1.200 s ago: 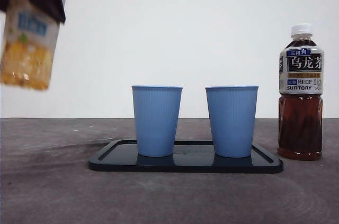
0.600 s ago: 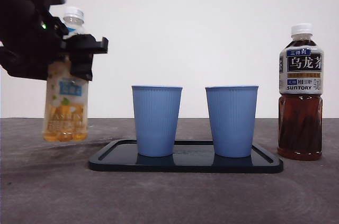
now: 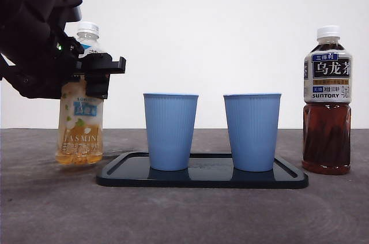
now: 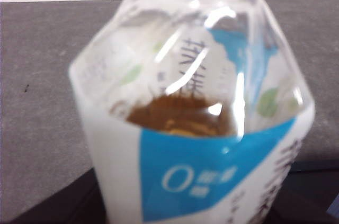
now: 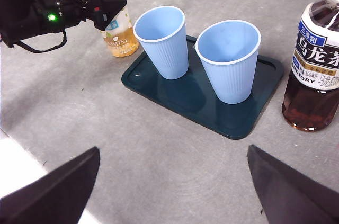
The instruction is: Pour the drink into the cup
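Holding the jasmine tea bottle [image 3: 80, 118] upright by its upper body, the left gripper [image 3: 92, 70] is clamped on it just beside the tray [image 3: 115, 175], bottle base at or barely above the table, cap on. Nearest blue cup [image 3: 170, 131] stands on the tray, on the bottle's far side from the arm. Right gripper [image 5: 172, 181] hangs wide open, well back, nearer the oolong bottle [image 3: 327, 101].

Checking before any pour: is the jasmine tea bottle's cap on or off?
On. The front view shows a white cap atop the jasmine tea bottle, held upright by the left tool.
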`<action>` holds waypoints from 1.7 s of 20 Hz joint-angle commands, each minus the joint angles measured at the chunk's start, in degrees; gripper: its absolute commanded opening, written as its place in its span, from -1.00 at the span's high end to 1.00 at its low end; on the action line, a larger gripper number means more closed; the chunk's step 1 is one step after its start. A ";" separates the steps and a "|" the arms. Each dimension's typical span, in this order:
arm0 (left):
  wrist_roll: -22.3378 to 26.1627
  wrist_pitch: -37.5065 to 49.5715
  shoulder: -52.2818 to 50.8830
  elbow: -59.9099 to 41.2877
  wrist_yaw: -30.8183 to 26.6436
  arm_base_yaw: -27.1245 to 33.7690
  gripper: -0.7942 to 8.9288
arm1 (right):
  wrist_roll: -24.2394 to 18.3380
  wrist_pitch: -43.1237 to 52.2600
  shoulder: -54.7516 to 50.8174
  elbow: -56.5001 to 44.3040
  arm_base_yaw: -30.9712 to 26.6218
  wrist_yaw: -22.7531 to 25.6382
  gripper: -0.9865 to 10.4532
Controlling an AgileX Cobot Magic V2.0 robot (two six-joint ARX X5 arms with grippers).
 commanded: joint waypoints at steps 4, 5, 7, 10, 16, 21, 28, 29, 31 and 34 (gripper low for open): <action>0.87 1.60 0.72 0.79 -0.20 -0.04 0.37 | -0.26 0.28 0.17 0.24 0.24 0.17 0.05; 1.22 1.22 0.72 0.81 -0.20 -0.04 0.30 | -0.26 0.28 0.17 0.24 0.24 0.17 0.05; 1.60 0.35 0.70 0.81 -0.20 -0.04 0.06 | -0.26 0.26 0.17 0.24 0.24 0.15 0.05; 1.57 -1.60 0.50 0.85 -0.20 -0.11 -0.14 | -0.26 0.28 0.17 0.24 0.24 0.15 0.05; 1.38 -7.32 -4.92 0.90 -0.20 -1.66 -0.14 | -0.26 0.26 0.17 0.24 0.24 0.17 0.05; 0.37 -18.18 -15.65 1.44 -0.20 -4.35 -0.14 | -0.28 0.28 0.17 0.24 0.24 0.15 0.05; -4.44 -47.93 -37.13 5.55 2.05 -8.31 -0.13 | -0.28 0.31 0.17 0.24 0.24 0.09 0.05; -4.44 -51.82 -39.58 6.62 4.50 -8.70 -0.13 | -0.28 0.33 0.17 0.24 0.24 0.09 0.05; -4.42 -59.45 -44.85 8.98 11.26 -9.42 -0.13 | -0.35 0.50 0.17 0.24 0.24 -0.31 0.05; -4.24 -69.35 -50.60 12.48 21.86 -9.92 -0.13 | -0.33 0.94 0.17 0.24 0.24 -1.51 0.05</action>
